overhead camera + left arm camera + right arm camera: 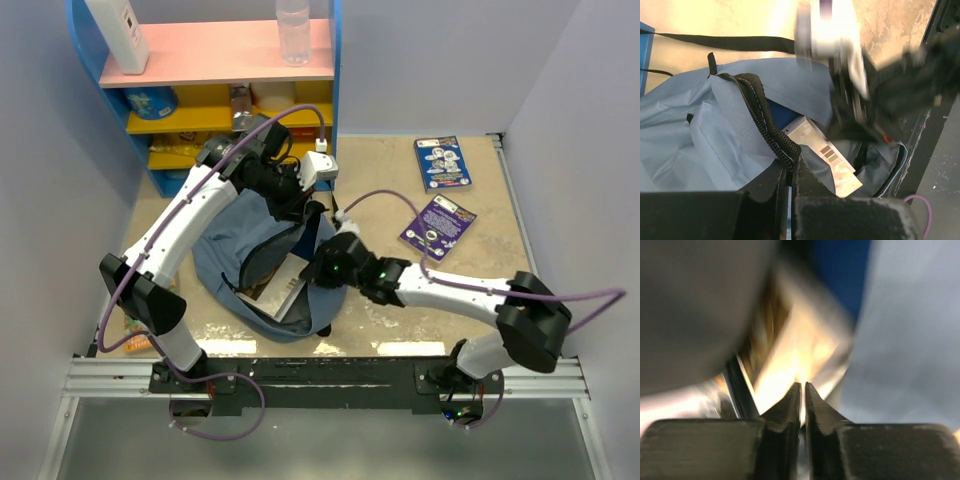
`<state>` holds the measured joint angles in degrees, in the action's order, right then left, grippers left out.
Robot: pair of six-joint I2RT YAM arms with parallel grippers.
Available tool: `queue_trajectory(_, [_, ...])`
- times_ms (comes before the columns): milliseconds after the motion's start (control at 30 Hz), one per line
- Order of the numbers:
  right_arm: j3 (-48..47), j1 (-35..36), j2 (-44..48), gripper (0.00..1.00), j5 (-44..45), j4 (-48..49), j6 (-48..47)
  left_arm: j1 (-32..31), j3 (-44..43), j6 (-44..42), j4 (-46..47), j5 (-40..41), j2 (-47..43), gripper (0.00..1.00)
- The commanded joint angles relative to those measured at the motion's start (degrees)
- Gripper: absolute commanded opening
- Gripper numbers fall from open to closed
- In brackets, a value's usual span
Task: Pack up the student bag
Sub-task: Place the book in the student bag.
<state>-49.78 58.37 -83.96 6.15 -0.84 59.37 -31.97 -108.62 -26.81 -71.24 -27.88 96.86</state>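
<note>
While two illustrated booklets (442,163) wait on the counter (380,170) well to the right, the student bag (225,250) lies open at the middle of the counter, between the two arms. One book (285,290) is already lodged in its mouth. The left wrist view shows something dark blue under that book, but what it is cannot be told.

Packing looks partly done. One book is in, the booklets appear to be what is left, and the zipper is not yet closed.

The left fingers (791,172) are clamped on the bag's black zipper edge (760,110) at the far side of the opening. They hold the grey fabric up so that the mouth gapes toward the other arm.

The right fingers (799,392) are inside that mouth, close over the book's pale cover near the bag's right wall. In the blurred right wrist view they stand all but closed, with only a thin bright slit between the tips. Nothing can be seen gripped there, and a thin page could not be ruled out.

The bag thus touches the left fingers at its rim and surrounds the right ones.
</note>
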Motion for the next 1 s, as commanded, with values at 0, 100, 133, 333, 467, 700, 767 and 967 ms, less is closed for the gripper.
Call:
queue_trajectory(0, [-0.6,-4.1,5.1,0.08,8.7,-3.2,-0.1,-0.3,0.2,-0.8,2.9,-2.4,-3.0,0.0])
queue_trajectory(100, [-0.4,-4.4,5.6,0.02,12.9,-1.1,0.0,-0.3,1.1,-1.0,3.0,-2.4,-3.7,0.0])
queue_trajectory(133, [-0.2,-4.7,4.9,0.0,13.8,0.5,-0.3,-0.3,1.8,-1.0,3.3,-2.5,-4.0,0.0])
queue_trajectory(333, [-5.5,-5.1,-3.9,0.0,11.4,3.7,-1.4,-0.3,2.4,-0.7,3.3,-2.8,-4.4,0.0])
queue_trajectory(467, [-5.2,-4.8,-7.0,0.0,10.5,5.1,0.2,-0.3,2.4,-0.8,3.3,-2.7,-4.9,0.0])
queue_trajectory(700, [-6.1,-2.4,-8.2,0.0,6.4,2.9,-1.4,-0.3,2.5,-0.7,3.8,-2.7,-4.7,0.0])
queue_trajectory(767, [-5.9,-1.2,-8.9,0.0,4.8,2.8,-1.1,-0.3,2.3,-0.7,4.0,-2.8,-4.6,0.0])
queue_trajectory(967, [-6.3,-1.1,-17.8,0.0,1.7,1.0,0.4,-0.3,1.5,-0.3,3.8,-2.8,-4.4,0.0])
